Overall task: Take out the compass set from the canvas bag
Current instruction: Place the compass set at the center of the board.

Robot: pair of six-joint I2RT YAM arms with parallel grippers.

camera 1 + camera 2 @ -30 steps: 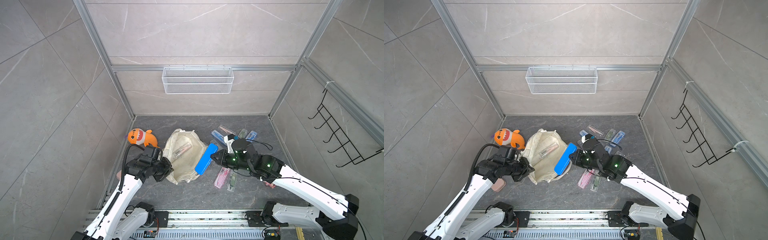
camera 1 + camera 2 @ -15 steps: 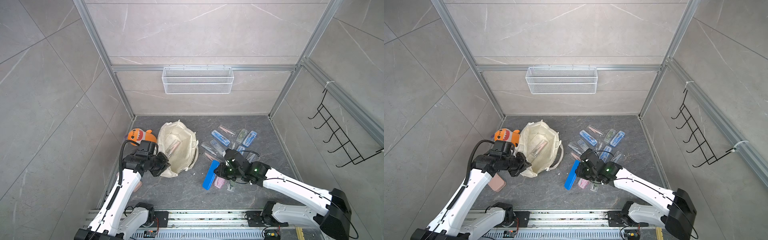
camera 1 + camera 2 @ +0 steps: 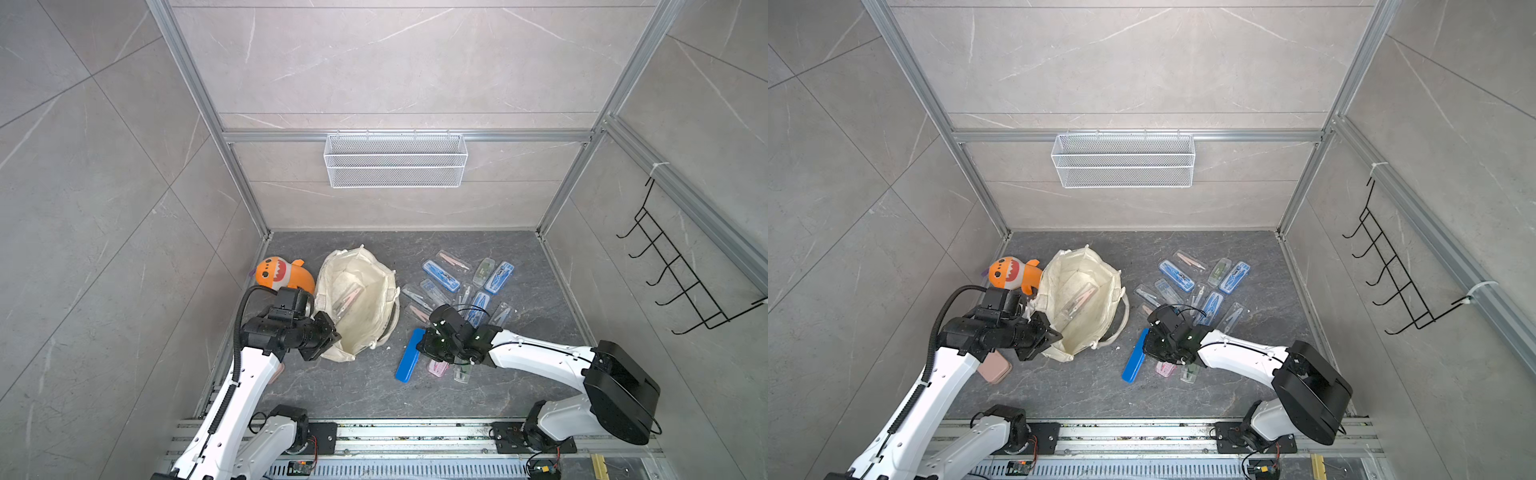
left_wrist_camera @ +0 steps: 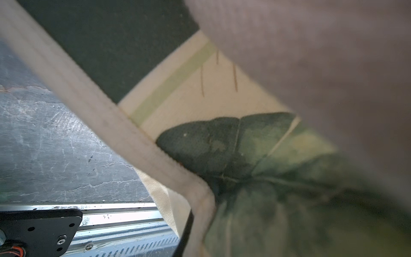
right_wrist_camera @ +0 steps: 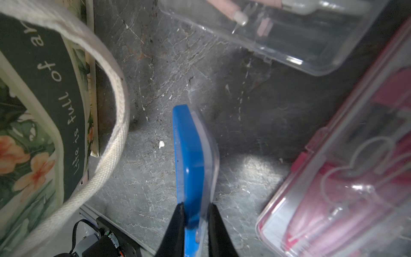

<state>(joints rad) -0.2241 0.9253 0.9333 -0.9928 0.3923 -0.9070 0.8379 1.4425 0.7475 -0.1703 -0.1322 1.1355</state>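
Observation:
The cream canvas bag (image 3: pixel 365 328) stands with its mouth open at the left of the floor in both top views (image 3: pixel 1088 332). A clear case with a pink compass (image 3: pixel 347 299) lies inside it. My left gripper (image 3: pixel 328 338) is shut on the bag's near rim; in the left wrist view the bag's strap (image 4: pixel 89 106) and green print fill the picture and hide the jaws. My right gripper (image 5: pixel 195 207) is shut on the blue compass set (image 5: pixel 193 151), held on edge low over the floor, right of the bag (image 3: pixel 409 359). The bag's lettered panel (image 5: pixel 55 89) shows beside it.
Several compass cases (image 3: pixel 442 276) lie scattered on the floor at the right, and a pink case (image 5: pixel 344 178) lies close beside the held set. An orange shark plush (image 3: pixel 282 274) sits behind my left arm. A wire basket (image 3: pixel 395 160) hangs on the back wall, black hooks (image 3: pixel 681 282) on the right wall.
The right gripper lowered the blue compass set beside the bag. The left gripper kept hold of the bag's rim, and the bag still stands open.

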